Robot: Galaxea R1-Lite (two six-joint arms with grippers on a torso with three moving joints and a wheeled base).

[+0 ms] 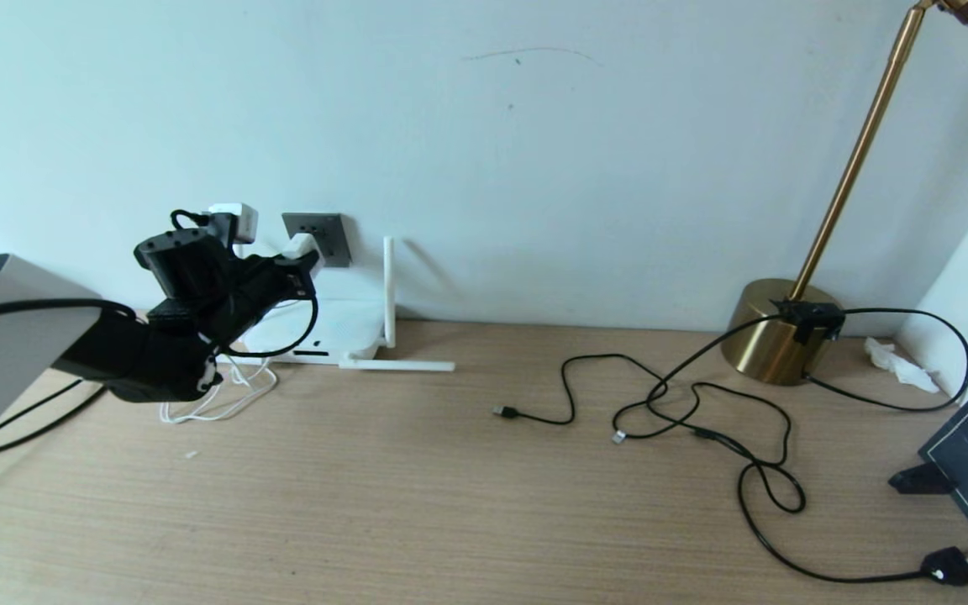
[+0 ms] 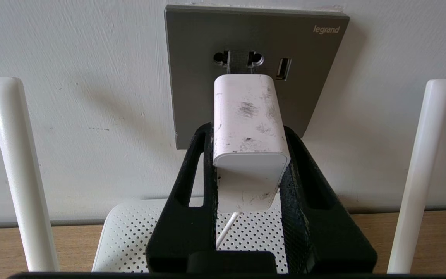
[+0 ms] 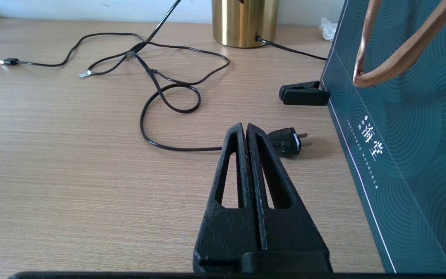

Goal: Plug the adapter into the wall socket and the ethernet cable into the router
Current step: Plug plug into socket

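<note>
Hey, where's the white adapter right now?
In the head view it is left of the middle, by the wall: the left gripper holds the adapter up against the wall socket, above the router.

White scuffed adapter [image 2: 248, 128], dark grey wall socket [image 2: 192, 77], white dotted router [image 2: 130, 240], brass lamp base [image 1: 765, 332].

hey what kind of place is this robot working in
Probably a home or office desk against a wall: a wood-grain tabletop, a brass lamp base with its cord, a white router below a grey wall socket, and a gift bag at the edge.
</note>
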